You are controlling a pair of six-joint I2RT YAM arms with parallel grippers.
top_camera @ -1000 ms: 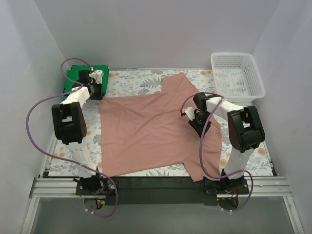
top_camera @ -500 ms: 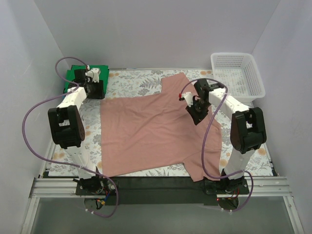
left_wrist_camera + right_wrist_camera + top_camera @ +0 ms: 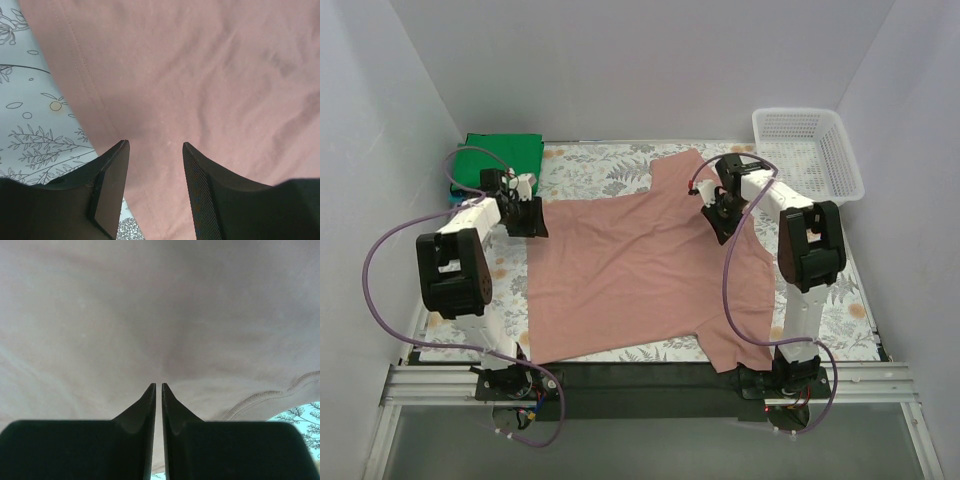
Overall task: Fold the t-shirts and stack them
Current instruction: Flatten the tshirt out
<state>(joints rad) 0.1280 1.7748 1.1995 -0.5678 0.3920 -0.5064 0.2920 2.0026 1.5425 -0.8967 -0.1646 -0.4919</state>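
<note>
Directly beneath left gripper point(image 3: 154, 145), right gripper point(image 3: 158, 385) — t-shirt point(image 3: 630, 270)

Robot test cell in a lab: plain white panels point(image 3: 650, 70) closing the left, far and right edges of the surface, bare aluminium rail point(image 3: 880, 385) along the near edge, robot arms point(image 3: 455, 270) bolted there, floral table cloth point(image 3: 590, 165) spread on top.

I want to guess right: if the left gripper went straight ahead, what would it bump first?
Probably the dusty pink-brown cloth t-shirt, just inside its hemmed edge; the open left gripper points right at it. How close it is, I cannot tell.
</note>
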